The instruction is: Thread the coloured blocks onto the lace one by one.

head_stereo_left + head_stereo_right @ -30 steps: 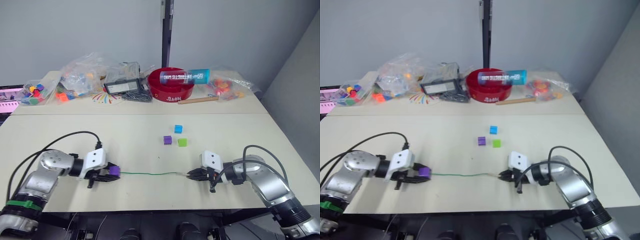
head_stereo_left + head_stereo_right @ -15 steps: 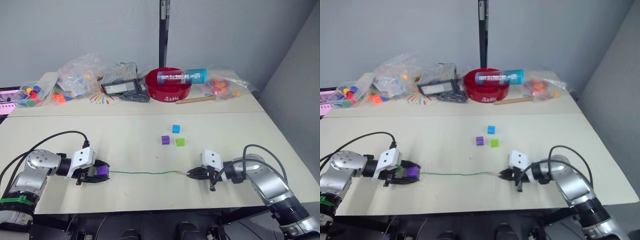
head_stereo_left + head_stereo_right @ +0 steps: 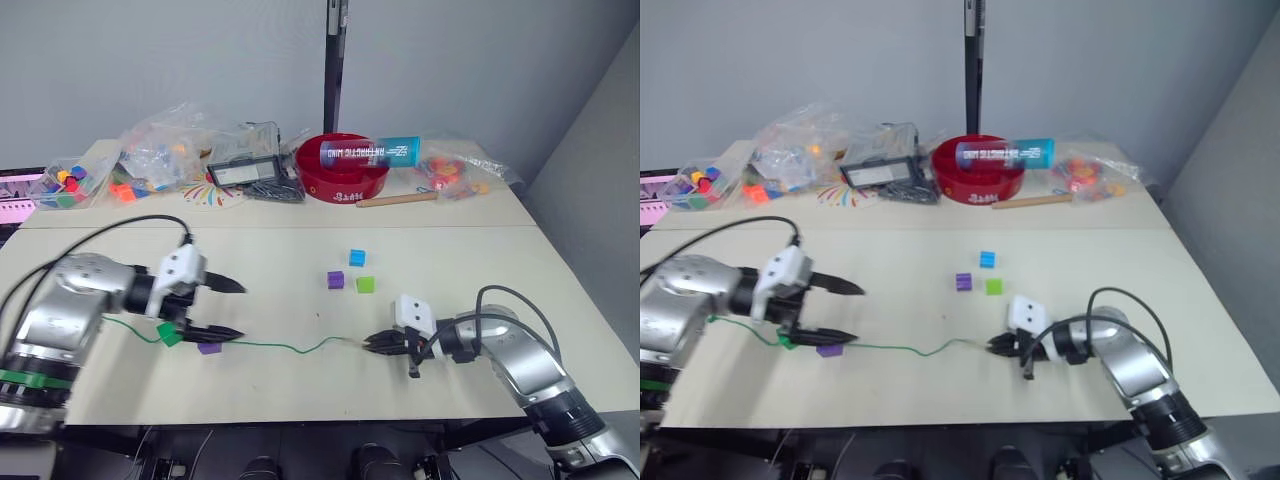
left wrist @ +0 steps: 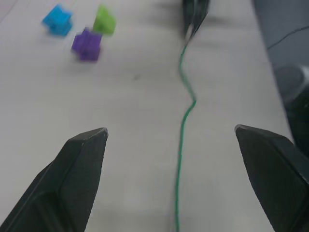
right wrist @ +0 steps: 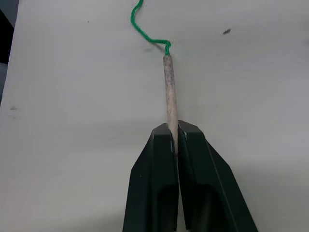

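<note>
- Right gripper, lower right, pinches the stiff tan tip of the thin green lace so blocks can slide on.
- Left gripper, lower left, is spread wide and holds nothing; a small purple plastic cube and a darker green cube sit on the lace.

Pale table carries lace, three loose blocks.

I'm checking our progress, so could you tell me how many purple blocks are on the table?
2: one purple block lies on the lace just below the left gripper; the other purple block sits mid-table beside the lime green block.
</note>
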Available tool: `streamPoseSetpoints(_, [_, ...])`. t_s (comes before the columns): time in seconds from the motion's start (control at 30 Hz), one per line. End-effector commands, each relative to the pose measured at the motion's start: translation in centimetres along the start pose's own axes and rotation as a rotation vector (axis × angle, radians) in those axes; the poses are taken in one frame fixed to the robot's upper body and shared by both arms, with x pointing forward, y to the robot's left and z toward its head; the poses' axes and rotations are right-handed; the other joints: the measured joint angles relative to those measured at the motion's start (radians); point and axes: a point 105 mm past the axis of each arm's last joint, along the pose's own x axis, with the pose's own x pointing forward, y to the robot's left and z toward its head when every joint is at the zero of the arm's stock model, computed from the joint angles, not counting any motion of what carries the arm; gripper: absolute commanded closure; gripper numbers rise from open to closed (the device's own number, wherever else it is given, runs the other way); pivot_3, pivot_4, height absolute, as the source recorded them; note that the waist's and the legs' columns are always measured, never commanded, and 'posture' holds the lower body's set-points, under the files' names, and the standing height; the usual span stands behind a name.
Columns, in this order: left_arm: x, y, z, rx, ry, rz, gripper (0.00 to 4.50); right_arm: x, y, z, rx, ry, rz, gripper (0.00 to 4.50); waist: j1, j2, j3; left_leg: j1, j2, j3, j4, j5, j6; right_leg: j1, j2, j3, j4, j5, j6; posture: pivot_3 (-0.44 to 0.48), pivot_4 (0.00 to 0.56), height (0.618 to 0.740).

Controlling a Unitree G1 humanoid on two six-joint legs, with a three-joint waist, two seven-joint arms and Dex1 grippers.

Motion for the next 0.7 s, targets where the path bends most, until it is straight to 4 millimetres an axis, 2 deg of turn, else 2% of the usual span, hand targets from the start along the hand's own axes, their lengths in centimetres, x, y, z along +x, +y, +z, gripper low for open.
streamPoseSetpoints(0.03, [3.4,-0.6,0.2,0.018,-0.046,0.007,0.06,0.5,-0.1,1.3,-0.042,-0.015,-0.002,4.5,0.0,0.0,0.0,0.0,0.0,0.0,0.0,0.0,0.0,0.0,0.0,0.0,0.0,0.0,0.0,0.0,0.15,0.731])
streamPoseSetpoints(0.13, [6.3,-0.4,0.0,0.038,-0.076,0.041,0.06,1.0,0.0,1.7,-0.056,-0.001,0.003,4.5,0.001,0.0,0.0,0.0,0.0,0.0,0.0,0.0,0.0,0.0,0.0,0.0,0.0,0.0,0.0,0.0,0.15,0.731])
streamPoseSetpoints(0.33, [10.4,-0.7,-0.5,0.073,-0.095,0.031,0.06,1.5,0.4,2.2,-0.065,0.011,0.016,4.5,0.002,0.0,0.0,0.0,-0.001,0.0,0.001,0.0,0.0,0.0,0.0,0.0,0.0,0.0,0.0,0.0,0.15,0.731])
streamPoseSetpoints(0.6, [11.8,-0.5,-0.6,0.07,-0.107,0.022,0.06,1.7,0.7,2.3,-0.064,0.014,0.021,4.5,0.003,0.0,0.0,0.0,-0.001,-0.001,0.001,0.0,0.0,0.0,0.0,0.0,0.0,0.0,0.0,0.0,0.15,0.731])
streamPoseSetpoints(0.63, [11.9,-0.5,-0.5,0.067,-0.112,0.025,0.61,1.6,0.7,2.3,-0.064,0.014,0.021,4.5,0.003,0.0,0.0,0.0,-0.001,-0.001,0.001,0.0,0.0,0.001,0.0,0.0,0.0,0.0,0.0,0.0,0.15,0.731])
streamPoseSetpoints(0.7, [12.1,-0.5,-0.5,0.066,-0.115,0.026,1.21,1.6,0.7,2.3,-0.064,0.014,0.021,4.5,0.003,0.0,0.0,0.0,-0.001,-0.001,0.001,0.0,0.0,0.001,0.0,0.0,0.0,0.0,0.0,0.0,0.15,0.731])
